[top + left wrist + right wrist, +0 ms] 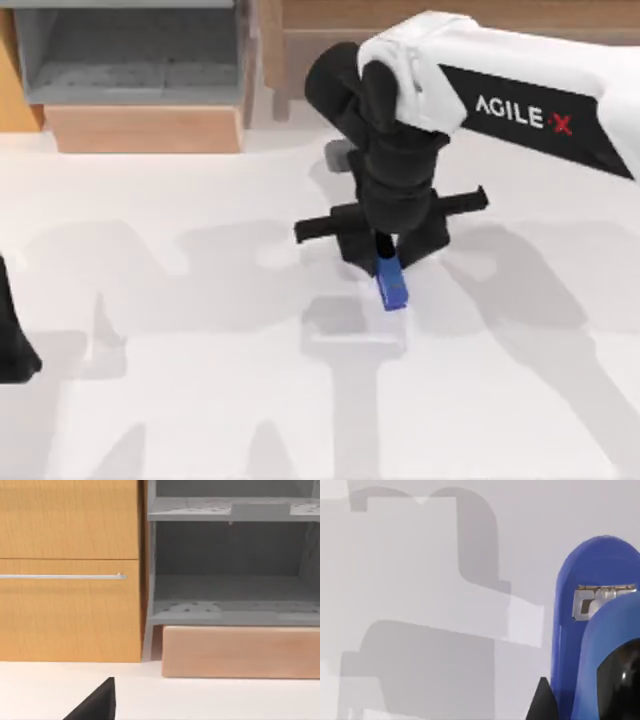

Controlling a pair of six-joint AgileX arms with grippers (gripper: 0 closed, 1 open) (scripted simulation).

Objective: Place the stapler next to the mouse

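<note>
My right gripper points down over the middle of the table, shut on the black end of the blue stapler. The stapler's blue tip sticks out toward the front edge, and its shadow lies apart from it on the white table, so it hangs a little above the surface. In the right wrist view the stapler is close up, with a pale metal mark and a black finger beside it. A small grey part of the right arm peeks out behind the gripper. My left arm is parked at the left edge.
A grey shelf unit on a wooden base stands at the back left. The left wrist view faces a wooden cabinet with a handle beside the shelf. Open table lies in front of the stapler.
</note>
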